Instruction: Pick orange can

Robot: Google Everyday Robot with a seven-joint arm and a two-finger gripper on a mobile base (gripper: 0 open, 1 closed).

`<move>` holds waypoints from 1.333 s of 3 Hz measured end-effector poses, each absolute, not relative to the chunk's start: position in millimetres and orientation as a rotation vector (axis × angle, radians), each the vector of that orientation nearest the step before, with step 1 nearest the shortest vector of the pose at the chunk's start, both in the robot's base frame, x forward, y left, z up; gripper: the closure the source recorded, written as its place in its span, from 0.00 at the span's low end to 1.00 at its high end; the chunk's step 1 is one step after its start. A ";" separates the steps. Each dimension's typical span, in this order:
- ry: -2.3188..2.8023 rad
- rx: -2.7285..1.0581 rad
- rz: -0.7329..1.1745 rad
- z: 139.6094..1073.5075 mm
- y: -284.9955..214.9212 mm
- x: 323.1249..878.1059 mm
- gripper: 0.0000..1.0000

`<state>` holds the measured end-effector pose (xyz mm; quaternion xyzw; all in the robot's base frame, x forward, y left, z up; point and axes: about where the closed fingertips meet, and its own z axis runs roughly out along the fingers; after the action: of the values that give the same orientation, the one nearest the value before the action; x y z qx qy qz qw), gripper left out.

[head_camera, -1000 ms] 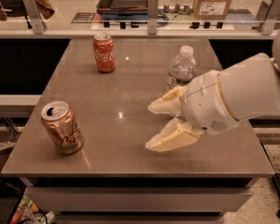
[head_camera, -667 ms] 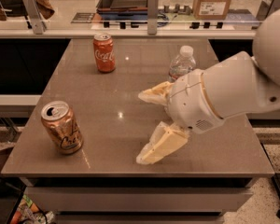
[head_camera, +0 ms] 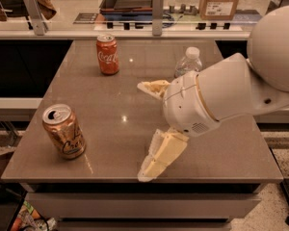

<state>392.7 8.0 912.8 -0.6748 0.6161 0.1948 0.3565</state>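
Ahead of the gripper (head_camera: 151, 124), well apart, stands the orange can (head_camera: 64, 131). The fingers are spread wide, holding nothing. This seems the approach step; next it must advance until they flank the can.

Single camera, raised, at near edge of worktop (head_camera: 86, 95), tilted down.
Faces across toward its far edge; close range, end effector (head_camera: 142, 130) right of centre, fingers spread wide.

counter (head_camera: 86, 95): carrying three items | orange can (head_camera: 64, 131): standing front-left | red can (head_camera: 107, 55): standing rear-left | water bottle (head_camera: 188, 61): standing rear-right | tool (head_camera: 143, 129): hovering over the centre, fingers standing wide apart
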 end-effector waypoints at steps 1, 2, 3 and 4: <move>1.558 -1.715 0.525 901.1 18.5 407.3 0.00; 1.496 -1.679 0.567 885.3 35.2 424.5 0.00; 1.431 -1.655 0.595 875.2 52.4 435.5 0.00; 1.377 -1.641 0.637 869.9 71.0 438.8 0.00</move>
<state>438.8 71.0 869.9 -0.6600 0.5540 0.2561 0.4381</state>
